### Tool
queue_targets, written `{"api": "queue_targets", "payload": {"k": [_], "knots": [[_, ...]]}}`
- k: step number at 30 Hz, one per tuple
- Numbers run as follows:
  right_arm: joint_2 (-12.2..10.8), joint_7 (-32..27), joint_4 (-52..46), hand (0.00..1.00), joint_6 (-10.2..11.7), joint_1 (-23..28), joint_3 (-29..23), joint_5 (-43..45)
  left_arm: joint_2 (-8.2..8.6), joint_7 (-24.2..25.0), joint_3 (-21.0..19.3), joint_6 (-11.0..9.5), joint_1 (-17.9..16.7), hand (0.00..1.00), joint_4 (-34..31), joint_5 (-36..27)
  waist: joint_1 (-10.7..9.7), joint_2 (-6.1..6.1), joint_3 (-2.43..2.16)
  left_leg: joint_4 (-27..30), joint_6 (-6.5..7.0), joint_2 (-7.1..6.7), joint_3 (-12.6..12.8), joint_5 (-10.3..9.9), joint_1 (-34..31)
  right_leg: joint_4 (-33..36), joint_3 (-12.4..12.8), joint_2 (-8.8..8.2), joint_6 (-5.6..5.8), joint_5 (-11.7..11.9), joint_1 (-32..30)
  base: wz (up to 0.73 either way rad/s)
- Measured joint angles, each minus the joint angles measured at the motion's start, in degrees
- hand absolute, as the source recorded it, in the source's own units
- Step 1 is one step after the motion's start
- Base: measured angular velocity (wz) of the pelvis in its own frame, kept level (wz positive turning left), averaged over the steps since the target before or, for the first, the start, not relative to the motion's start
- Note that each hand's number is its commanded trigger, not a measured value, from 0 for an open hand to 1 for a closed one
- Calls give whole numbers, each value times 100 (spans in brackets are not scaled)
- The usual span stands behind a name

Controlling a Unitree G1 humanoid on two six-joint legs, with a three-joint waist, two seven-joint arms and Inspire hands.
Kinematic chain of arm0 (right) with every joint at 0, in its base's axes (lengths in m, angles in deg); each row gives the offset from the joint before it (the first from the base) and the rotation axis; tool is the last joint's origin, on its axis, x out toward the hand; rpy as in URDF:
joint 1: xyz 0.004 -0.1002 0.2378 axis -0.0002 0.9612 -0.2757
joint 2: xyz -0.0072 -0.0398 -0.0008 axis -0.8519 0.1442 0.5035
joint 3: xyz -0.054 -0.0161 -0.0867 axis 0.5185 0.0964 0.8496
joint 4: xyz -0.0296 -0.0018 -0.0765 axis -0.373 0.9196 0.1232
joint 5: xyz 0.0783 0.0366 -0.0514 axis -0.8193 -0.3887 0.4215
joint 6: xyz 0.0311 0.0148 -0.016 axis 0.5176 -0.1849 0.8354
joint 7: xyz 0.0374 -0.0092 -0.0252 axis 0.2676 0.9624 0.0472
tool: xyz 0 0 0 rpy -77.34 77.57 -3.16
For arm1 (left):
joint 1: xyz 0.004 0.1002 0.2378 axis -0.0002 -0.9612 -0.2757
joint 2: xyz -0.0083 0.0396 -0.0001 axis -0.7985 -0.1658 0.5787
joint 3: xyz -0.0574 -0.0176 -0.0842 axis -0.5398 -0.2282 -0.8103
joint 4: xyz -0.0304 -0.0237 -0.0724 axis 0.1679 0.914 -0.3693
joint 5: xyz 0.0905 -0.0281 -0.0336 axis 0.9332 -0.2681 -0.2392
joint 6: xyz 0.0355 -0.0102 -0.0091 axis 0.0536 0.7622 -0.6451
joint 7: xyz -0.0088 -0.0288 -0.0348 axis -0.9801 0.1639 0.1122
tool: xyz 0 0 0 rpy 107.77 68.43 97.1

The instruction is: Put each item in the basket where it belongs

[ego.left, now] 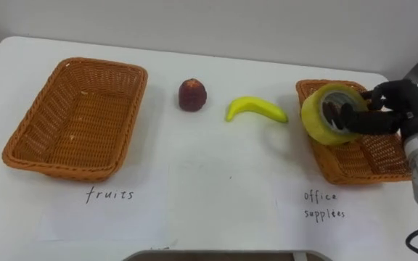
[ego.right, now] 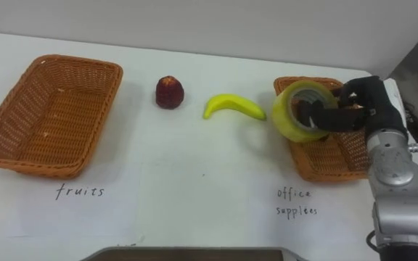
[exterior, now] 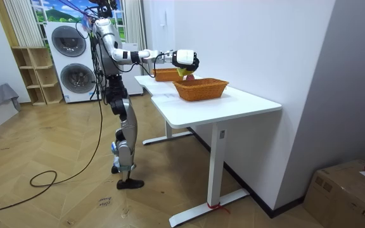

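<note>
The right hand [ego.left: 392,109] is holding a yellow tape roll [ego.left: 313,120], its fingers curling through the hole and clamping it, just over the right basket [ego.left: 355,171]. A banana [ego.left: 256,109] and a red fruit [ego.left: 192,95] are lying on the desk [ego.left: 194,181], between this basket and the left basket [ego.left: 75,119].

The smooth white bench [ego.left: 209,181] bears black handwritten labels. The left woven wicker basket [ego.left: 78,119] and the right wicker basket [ego.left: 372,163] are orange-brown. The round fruit [ego.left: 192,95] is dark red, and the curved banana [ego.left: 256,109] and the plastic tape roll [ego.left: 316,123] are yellow. The right hand [ego.left: 394,101] has black fingers [ego.left: 354,116].
</note>
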Motion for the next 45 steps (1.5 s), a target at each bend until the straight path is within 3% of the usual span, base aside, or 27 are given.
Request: {"api": "queue_targets", "payload": {"k": [8,11,15,24,37,38,39,40,41,45], "knots": [[150,0,2,100,0,10,-60,-8,21,-67,1,-5,-10,0,-90,-4,-10,-18,-3,-15,0,3,43,0,-13,1,14,2,0,0,-39,0],[152,3,37,100,0,25,-156,-56,22,-75,-2,-5,-13,0,-89,-2,-8,-23,-4,-16,0,3,76,0,-14,7,35,0,0,0,-45,-2],[153,-9,185,100,0,98,-359,-82,-14,-73,-31,-7,-37,0,-85,-9,-52,-92,30,-22,0,0,87,1,-7,7,58,3,0,0,-30,0],[155,-143,215,100,0,113,-424,-82,-15,37,-30,-24,-62,0,-37,-9,-209,-109,21,-62,1,7,190,0,8,43,156,22,0,0,-79,-6],[157,-156,228,100,1,184,-426,-167,-16,42,-28,-25,-60,0,-39,-115,-248,-101,26,-67,0,11,198,0,7,42,155,25,0,0,-81,0],[157,-156,228,73,1,184,-426,-165,-17,42,-28,-25,-59,0,-39,-134,-255,-99,26,-67,0,11,198,0,7,42,154,25,0,0,-81,0],[157,-156,228,73,1,185,-426,-162,-16,42,-29,-25,-58,0,-39,-134,-262,-98,26,-67,0,12,198,0,7,43,153,26,0,0,-81,0],[157,-156,228,6,1,185,-427,-162,-16,42,-28,-25,-57,0,-39,-134,-266,-97,26,-67,0,12,198,0,7,42,153,26,0,0,-81,0],[157,-156,228,0,1,185,-426,-162,-16,42,-28,-25,-56,0,-38,-134,-272,-96,26,-67,0,13,200,0,8,43,153,26,0,0,-81,0],[157,-154,236,0,1,215,-422,-161,-19,41,-25,-25,-56,0,-38,-135,-271,-95,26,-65,0,12,199,0,7,43,151,26,0,0,-78,0]]}}
